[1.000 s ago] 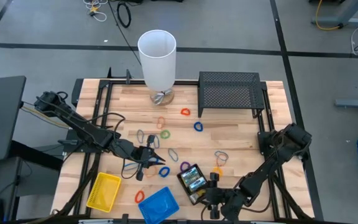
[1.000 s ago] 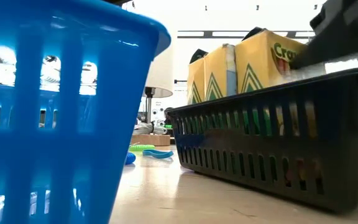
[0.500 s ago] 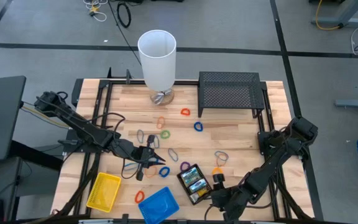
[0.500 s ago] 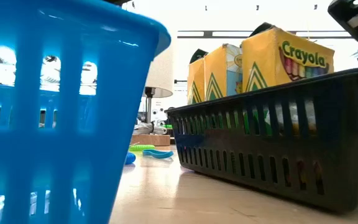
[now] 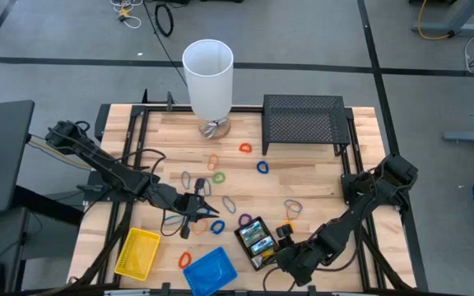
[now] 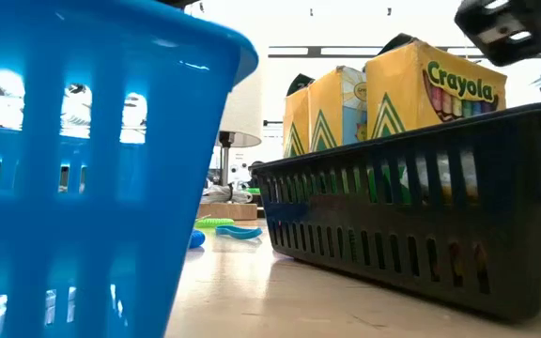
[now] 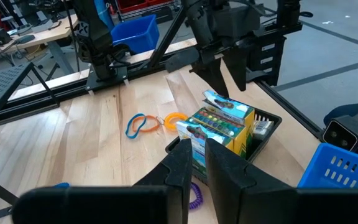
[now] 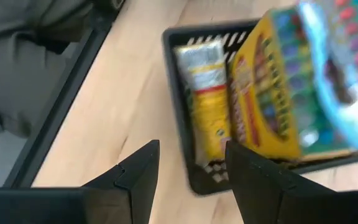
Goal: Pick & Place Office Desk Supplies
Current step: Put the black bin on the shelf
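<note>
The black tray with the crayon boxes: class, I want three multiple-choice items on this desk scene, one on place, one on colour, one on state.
1. Where does the black tray sit?
A. right of the blue tray
B. under the mesh rack
C. beside the white cylinder

2. What colour is the tray nearest the table's front-left corner?
A. black
B. yellow
C. red

3. How do the fingers of the right gripper stand?
A. clamped on a crayon box
B. apart, holding nothing
C. closed on a rubber band

Key:
1 A, the high view shows it just right of the blue tray at the front edge.
2 B, the yellow tray lies there.
3 B, the right wrist view shows a clear gap between the fingers, with the crayon boxes lying in the tray beyond.
</note>
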Motion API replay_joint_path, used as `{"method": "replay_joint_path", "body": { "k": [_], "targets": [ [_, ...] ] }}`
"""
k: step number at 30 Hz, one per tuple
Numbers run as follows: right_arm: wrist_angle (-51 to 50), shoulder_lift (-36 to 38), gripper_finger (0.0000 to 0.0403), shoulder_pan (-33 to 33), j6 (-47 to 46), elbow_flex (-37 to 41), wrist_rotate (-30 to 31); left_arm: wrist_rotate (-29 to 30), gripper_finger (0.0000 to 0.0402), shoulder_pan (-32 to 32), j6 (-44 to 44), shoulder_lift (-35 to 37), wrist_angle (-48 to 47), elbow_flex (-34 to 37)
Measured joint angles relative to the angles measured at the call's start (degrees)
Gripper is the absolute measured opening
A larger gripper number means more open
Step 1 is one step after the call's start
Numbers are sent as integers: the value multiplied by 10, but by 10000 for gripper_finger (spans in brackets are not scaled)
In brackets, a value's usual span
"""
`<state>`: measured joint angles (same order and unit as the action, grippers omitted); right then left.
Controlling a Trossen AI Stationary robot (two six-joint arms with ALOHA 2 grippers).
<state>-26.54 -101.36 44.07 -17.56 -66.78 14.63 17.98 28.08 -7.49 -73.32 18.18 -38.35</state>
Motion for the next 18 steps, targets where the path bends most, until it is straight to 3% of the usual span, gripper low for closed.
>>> {"method": "replay_joint_path", "body": {
  "k": [10, 18],
  "targets": [
    [4, -23, 190, -23, 60, 0, -43, 1, 53, 0, 0, 0, 0, 0],
    [8, -59, 190, -34, 71, -1, -42, 2, 53, 0, -3, 0, 1, 0]
  ]
}}
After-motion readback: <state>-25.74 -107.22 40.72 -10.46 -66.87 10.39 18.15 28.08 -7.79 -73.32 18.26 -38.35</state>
